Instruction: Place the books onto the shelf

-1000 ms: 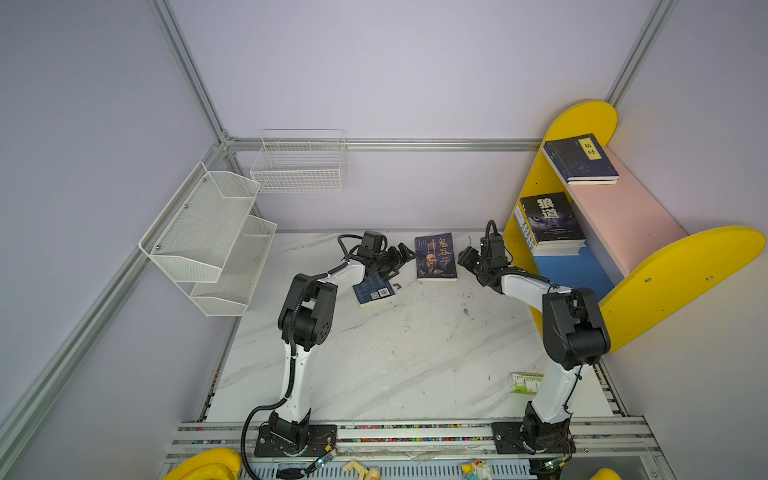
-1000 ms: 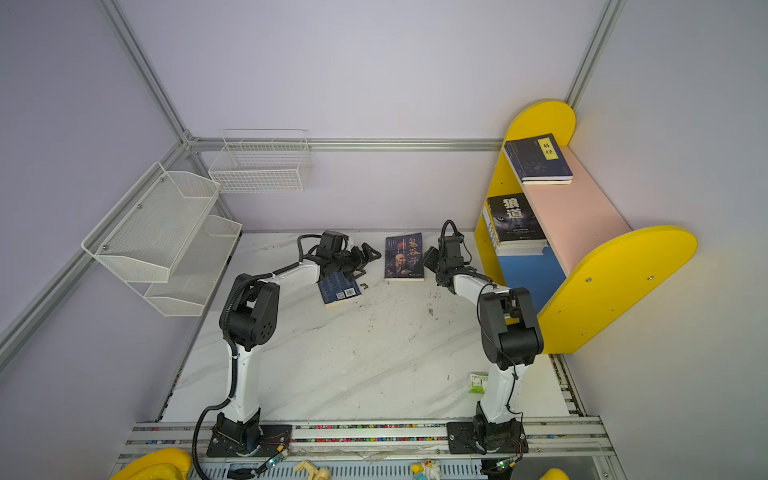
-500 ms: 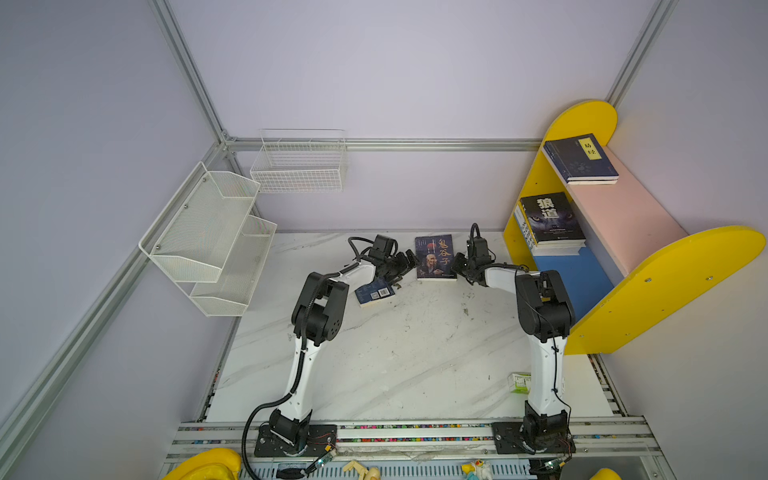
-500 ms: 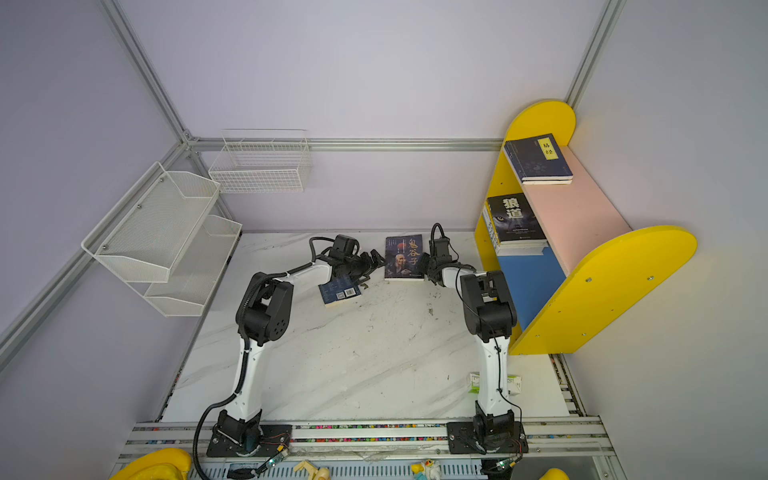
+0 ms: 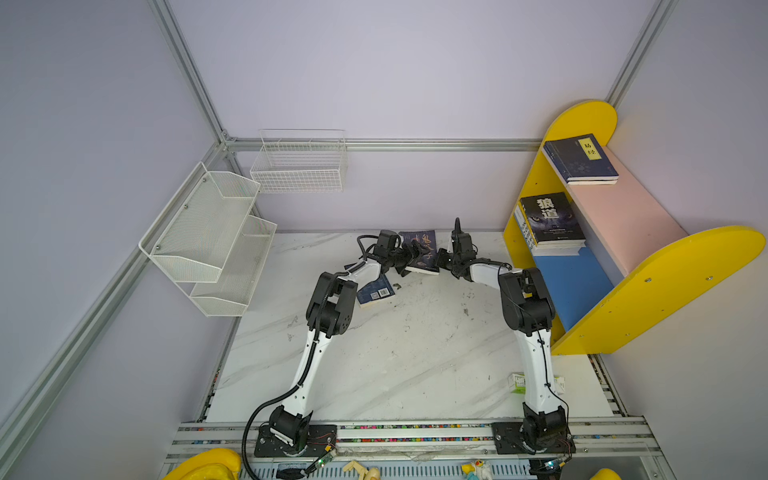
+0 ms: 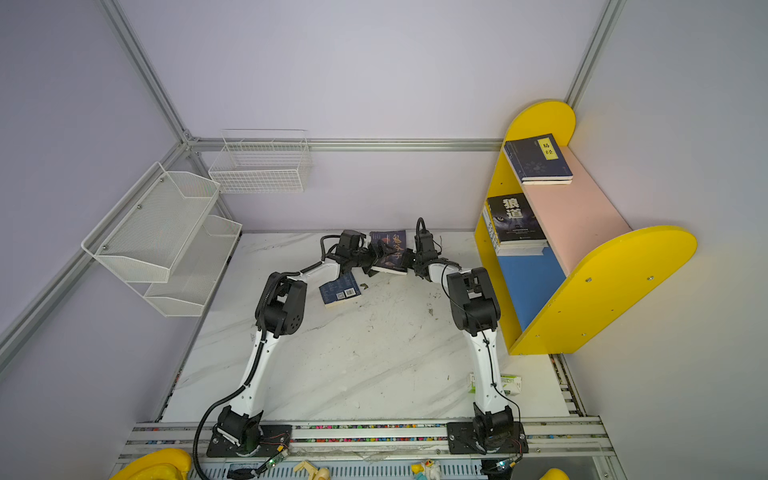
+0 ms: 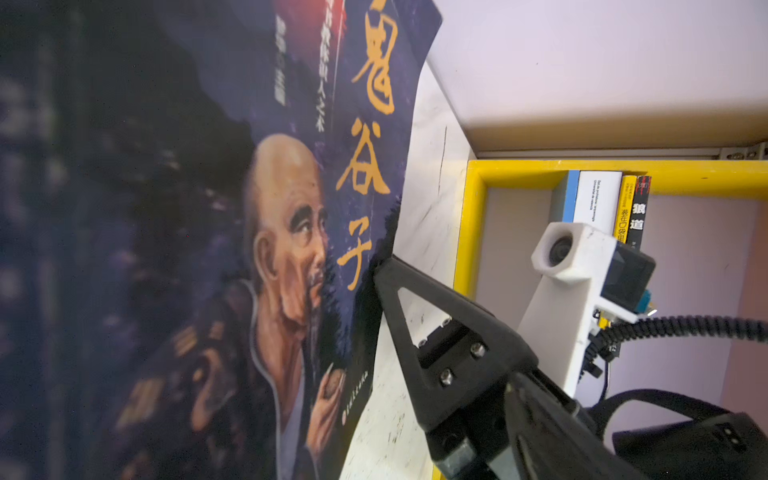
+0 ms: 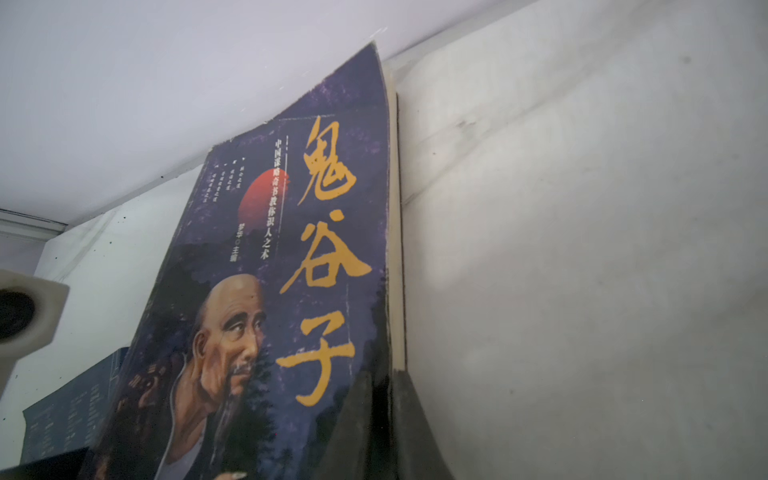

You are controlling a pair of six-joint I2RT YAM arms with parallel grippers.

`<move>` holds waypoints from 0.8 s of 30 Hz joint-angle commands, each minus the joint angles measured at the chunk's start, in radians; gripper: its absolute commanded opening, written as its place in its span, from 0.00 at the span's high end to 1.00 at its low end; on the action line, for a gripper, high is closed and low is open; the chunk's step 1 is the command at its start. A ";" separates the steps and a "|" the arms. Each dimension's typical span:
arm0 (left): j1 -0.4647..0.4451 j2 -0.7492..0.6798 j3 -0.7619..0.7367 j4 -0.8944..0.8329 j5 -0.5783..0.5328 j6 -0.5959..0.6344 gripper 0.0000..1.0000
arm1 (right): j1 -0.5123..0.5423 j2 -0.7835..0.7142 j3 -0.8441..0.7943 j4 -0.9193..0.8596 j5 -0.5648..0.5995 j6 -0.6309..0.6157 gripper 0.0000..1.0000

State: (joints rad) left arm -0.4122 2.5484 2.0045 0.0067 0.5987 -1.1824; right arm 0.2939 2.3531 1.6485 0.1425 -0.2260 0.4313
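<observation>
While tight on dark book (image 5: 426,244) edge, right gripper (image 5: 440,259).

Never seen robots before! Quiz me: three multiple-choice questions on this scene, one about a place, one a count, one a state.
1. The navy book with a yellow label lies: A) on the yellow-sided wooden shelf's pink upper board; B) in a wire basket; C) on the tabletop.
2. Books off the shelf: A) one; B) two; C) four.
3. The right claw is: A) wide open; B) shut on the dark portrait-cover book's edge; C) holding a box.
Answers: A, it rests there flat; B, the portrait book plus a navy book with a barcode; B, a wrist view shows the pinch.
</observation>
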 commanded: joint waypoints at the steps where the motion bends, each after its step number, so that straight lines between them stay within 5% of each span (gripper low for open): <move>1: -0.016 -0.047 -0.085 0.167 0.096 -0.095 0.11 | 0.039 0.069 -0.013 -0.124 -0.073 -0.022 0.86; 17: 0.001 -0.181 -0.204 0.192 0.047 -0.073 0.86 | -0.005 -0.125 -0.170 -0.006 -0.130 0.098 0.83; 24: 0.009 -0.256 -0.203 0.240 0.040 -0.089 0.99 | -0.055 -0.298 -0.322 0.174 -0.201 0.265 0.66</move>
State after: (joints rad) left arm -0.4023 2.4245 1.8210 0.1177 0.6277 -1.2728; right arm 0.2565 2.1433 1.3739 0.2279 -0.3687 0.5991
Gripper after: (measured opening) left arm 0.135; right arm 0.313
